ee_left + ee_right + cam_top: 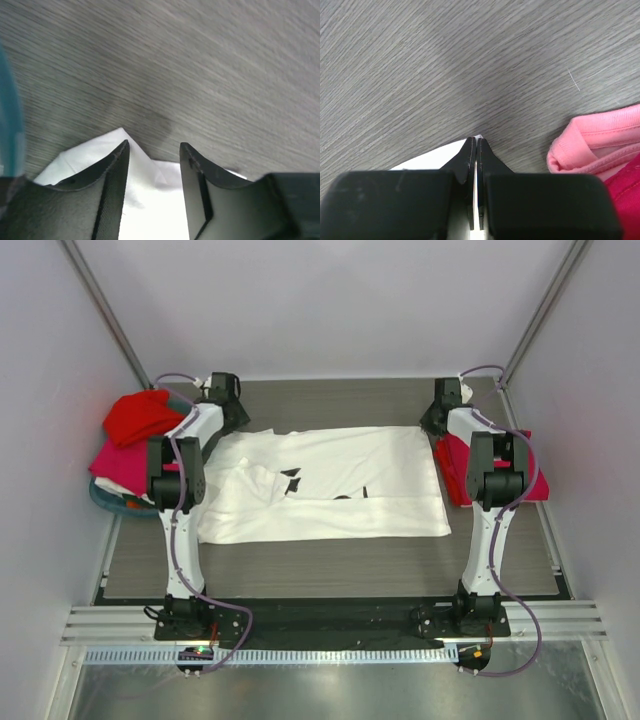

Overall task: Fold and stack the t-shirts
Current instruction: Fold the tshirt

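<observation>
Evidently the right gripper (476,146) pinches the white tee's (385,455) far corner, jaws closed on cloth. The left gripper (154,145) straddles the other corner, jaws apart, probably ready to fold.

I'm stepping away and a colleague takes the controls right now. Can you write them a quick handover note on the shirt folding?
Left gripper: open, fingers either side of the white t-shirt at its far left corner, not pinching it.
Right gripper: shut on the shirt's far right corner.
The white t-shirt lies spread on the table between the arms, rumpled on its left side, partly folded.
Done: a red and pink stack, apparently folded, lies by the right arm.
Left: finish folding the white one, then the red t-shirt and magenta t-shirt heaped on the teal basket, and stack them.
</observation>
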